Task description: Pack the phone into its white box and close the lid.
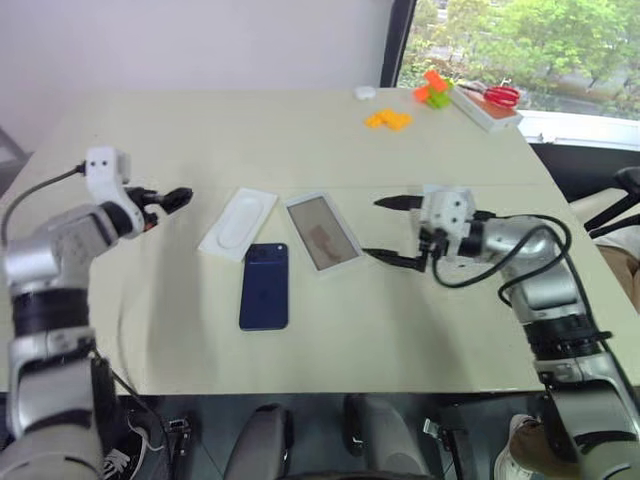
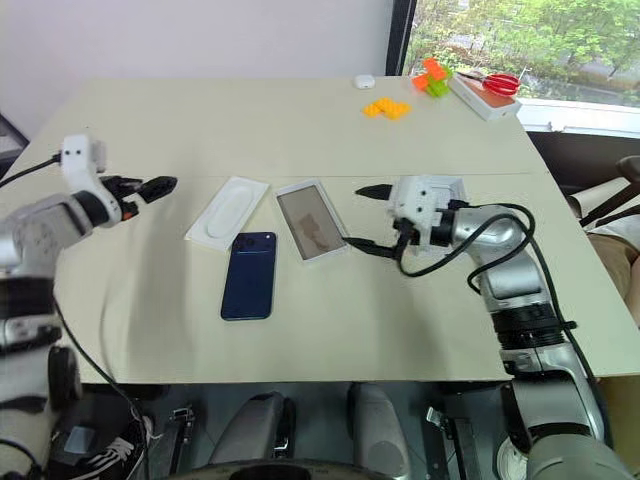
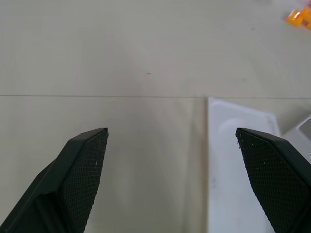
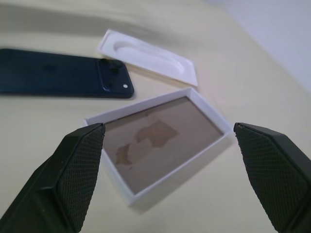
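Both black two-fingered tools hang spread wide and empty above the pale counter, apparently poised to start packing. The right tool hovers just beside the white box, a shallow white cardboard tray with a brownish floor lying open-side up near the counter's middle; its spread fingers frame that tray in the wrist view, which suggests it is lined up to steady or grip it. The left tool sits off toward the counter's left edge, near a moulded white rectangular piece with a long oval recess, which could be the lid or an insert; which one cannot be told. The phone, a slim glossy navy slab lying back-up with its camera cluster toward the far edge, rests just nearer the front edge than these two white pieces, nothing gripping it. Count: two tools, one phone, two white trays, one partly hidden beneath the right tool, one moulded white piece. At the far right corner: orange blocks and red-handled scissors.
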{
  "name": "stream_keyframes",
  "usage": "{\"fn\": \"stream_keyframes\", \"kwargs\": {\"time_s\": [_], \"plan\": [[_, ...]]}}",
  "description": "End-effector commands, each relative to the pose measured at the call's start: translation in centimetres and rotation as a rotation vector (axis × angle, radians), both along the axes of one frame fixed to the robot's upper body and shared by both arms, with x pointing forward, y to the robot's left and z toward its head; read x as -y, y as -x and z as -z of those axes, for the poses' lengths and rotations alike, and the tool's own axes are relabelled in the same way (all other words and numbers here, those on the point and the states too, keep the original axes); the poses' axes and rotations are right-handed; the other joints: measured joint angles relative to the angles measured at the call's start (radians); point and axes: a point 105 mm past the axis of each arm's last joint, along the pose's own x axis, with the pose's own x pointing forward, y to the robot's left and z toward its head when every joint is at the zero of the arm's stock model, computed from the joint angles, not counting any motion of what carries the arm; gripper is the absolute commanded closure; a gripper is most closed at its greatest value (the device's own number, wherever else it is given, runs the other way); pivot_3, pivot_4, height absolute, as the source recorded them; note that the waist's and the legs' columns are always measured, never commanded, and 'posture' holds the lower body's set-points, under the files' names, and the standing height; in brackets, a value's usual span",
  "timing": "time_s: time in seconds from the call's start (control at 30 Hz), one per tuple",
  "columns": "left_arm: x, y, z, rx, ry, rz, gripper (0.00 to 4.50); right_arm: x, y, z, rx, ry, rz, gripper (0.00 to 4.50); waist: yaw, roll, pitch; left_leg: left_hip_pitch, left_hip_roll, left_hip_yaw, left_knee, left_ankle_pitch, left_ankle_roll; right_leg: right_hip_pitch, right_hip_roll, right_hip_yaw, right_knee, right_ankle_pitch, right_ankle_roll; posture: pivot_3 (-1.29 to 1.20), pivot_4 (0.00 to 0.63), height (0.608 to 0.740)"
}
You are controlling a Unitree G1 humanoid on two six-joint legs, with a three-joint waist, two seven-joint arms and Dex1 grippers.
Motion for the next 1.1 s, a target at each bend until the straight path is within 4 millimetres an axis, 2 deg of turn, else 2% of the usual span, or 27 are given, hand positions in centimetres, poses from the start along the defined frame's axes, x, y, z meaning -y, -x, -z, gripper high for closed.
{"fn": "stream_keyframes", "kwargs": {"time_s": [0.03, 0.23, 0.33, 0.37, 0.43, 0.67, 0.7, 0.77, 0.9, 1.03, 1.1], "plan": [[1.5, -0.5, 1.1, -0.071, 0.024, 0.057, 0.07, -0.6, 0.5, -0.7, 0.079, 0.033, -0.034, 0.06, -0.001, 0.000, 0.000, 0.000, 0.000, 0.000, 0.000, 0.000, 0.000, 0.000, 0.000, 0.000, 0.000, 0.000, 0.000, 0.00, 0.150, 0.740], [4.8, -1.2, 3.3, -0.145, 0.047, 0.148, 0.07, -0.3, 0.4, -0.9, 0.063, -0.007, -0.015, 0.06, 0.002, 0.000, 0.000, -0.008, 0.000, -0.001, 0.000, 0.000, -0.001, -0.007, -0.001, 0.000, 0.000, 0.000, 0.000, 0.00, 0.150, 0.740], [5.5, -1.6, 3.9, -0.162, 0.053, 0.160, 0.07, -0.3, 0.5, -1.0, 0.056, -0.021, -0.019, 0.06, 0.003, 0.000, 0.000, -0.008, -0.001, -0.002, 0.000, 0.001, -0.002, -0.007, -0.001, -0.001, 0.000, 0.000, 0.000, 0.00, 0.150, 0.740], [5.6, -1.6, 4.0, -0.170, 0.075, 0.159, 0.29, -0.3, 0.6, -1.1, 0.060, -0.022, -0.020, 0.01, 0.003, 0.000, 0.000, -0.009, -0.001, -0.002, 0.001, 0.001, -0.002, -0.006, -0.001, -0.002, 0.000, 0.000, 0.000, 0.00, 0.150, 0.740], [5.7, -1.6, 4.3, -0.193, 0.092, 0.160, 0.85, -0.3, 0.7, -1.2, 0.063, -0.026, -0.020, 0.00, 0.002, 0.000, 0.000, -0.009, -0.001, -0.003, 0.001, 0.001, -0.002, -0.006, -0.001, -0.002, 0.000, 0.000, 0.000, 0.00, 0.150, 0.740], [4.9, -1.2, 5.2, -0.232, 0.122, 0.127, 4.23, -0.1, 0.6, -1.6, 0.066, -0.037, -0.011, 0.00, 0.003, 0.000, 0.000, -0.009, -0.001, -0.003, 0.001, 0.001, -0.002, -0.006, -0.001, -0.002, 0.000, 0.000, 0.000, 0.00, 0.150, 0.740], [4.7, -1.2, 5.1, -0.231, 0.133, 0.122, 4.46, 0.0, 0.6, -1.5, 0.066, -0.036, -0.011, 0.00, 0.002, 0.000, 0.000, -0.009, -0.001, -0.003, 0.001, 0.001, -0.002, -0.006, -0.001, -0.002, 0.000, 0.000, 0.000, 0.00, 0.150, 0.740], [4.2, -1.2, 4.6, -0.217, 0.172, 0.099, 4.46, 0.0, 0.7, -1.4, 0.058, -0.044, -0.011, 0.00, 0.002, 0.000, 0.000, -0.009, -0.001, -0.003, 0.001, 0.001, -0.002, -0.006, -0.001, -0.002, 0.000, 0.000, 0.000, 0.00, 0.150, 0.740], [1.8, -0.3, 1.8, -0.153, 0.445, 0.036, 4.46, 0.2, 0.8, -1.2, 0.051, -0.051, 0.001, 0.00, -0.006, 0.000, 0.000, -0.009, 0.000, -0.003, 0.001, 0.001, -0.002, -0.007, -0.001, -0.002, 0.001, 0.000, 0.000, 0.00, 0.150, 0.740], [2.0, 0.8, -0.3, -0.116, 0.582, 0.050, 4.46, 0.5, 0.8, -0.9, 0.045, -0.043, 0.010, 0.00, -0.002, 0.000, 0.000, -0.009, 0.001, -0.003, 0.001, 0.001, -0.002, -0.008, -0.001, -0.002, 0.001, 0.000, 0.000, 0.00, 0.150, 0.740], [3.3, 1.7, -1.9, -0.095, 0.643, 0.102, 4.46, 0.8, 0.7, -0.7, 0.037, -0.033, 0.013, 0.00, 0.004, 0.000, 0.000, -0.010, 0.000, -0.004, 0.001, 0.002, -0.003, -0.008, -0.001, -0.003, 0.001, 0.001, 0.000, 0.00, 0.150, 0.740]]}}
